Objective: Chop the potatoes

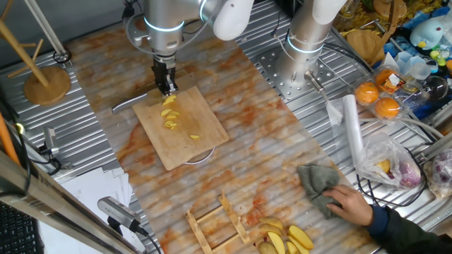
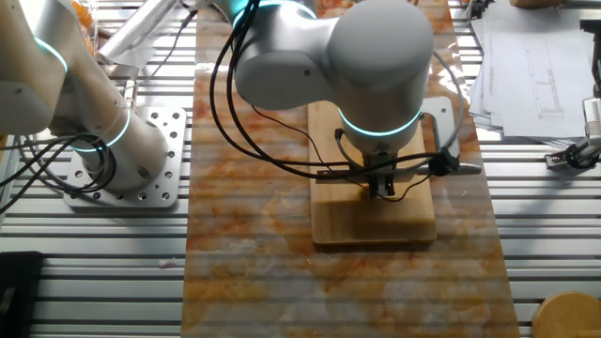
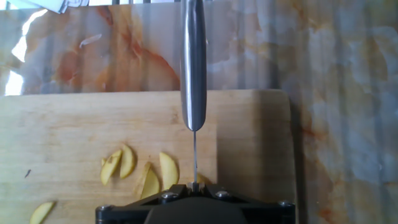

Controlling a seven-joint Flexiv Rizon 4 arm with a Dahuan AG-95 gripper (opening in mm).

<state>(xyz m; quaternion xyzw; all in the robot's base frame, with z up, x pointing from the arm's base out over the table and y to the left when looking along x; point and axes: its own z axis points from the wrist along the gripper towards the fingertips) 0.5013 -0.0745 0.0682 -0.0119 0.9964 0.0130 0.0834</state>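
A bamboo cutting board [image 1: 185, 144] lies on the marbled mat, with thin yellow potato slices [image 1: 170, 116] scattered along it. My gripper [image 1: 167, 86] stands over the board's far end, shut on a steel knife [image 1: 131, 104] whose handle sticks out to the left. In the hand view the knife [image 3: 193, 68] runs straight ahead, blade edge-on, just right of several potato slices [image 3: 119, 163]. My gripper [image 3: 194, 185] grips the blade's spine. From the other fixed view the gripper [image 2: 380, 188] hides the slices on the board [image 2: 376, 225].
A person's hand with a grey cloth [image 1: 323, 189] rests at the front right. Pale yellow wedges [image 1: 286, 240] lie beside a wooden rack [image 1: 215, 222]. Oranges [image 1: 378, 99] and bags crowd the right side. A second arm's base [image 1: 309, 44] stands behind, a wooden stand [image 1: 46, 83] at left.
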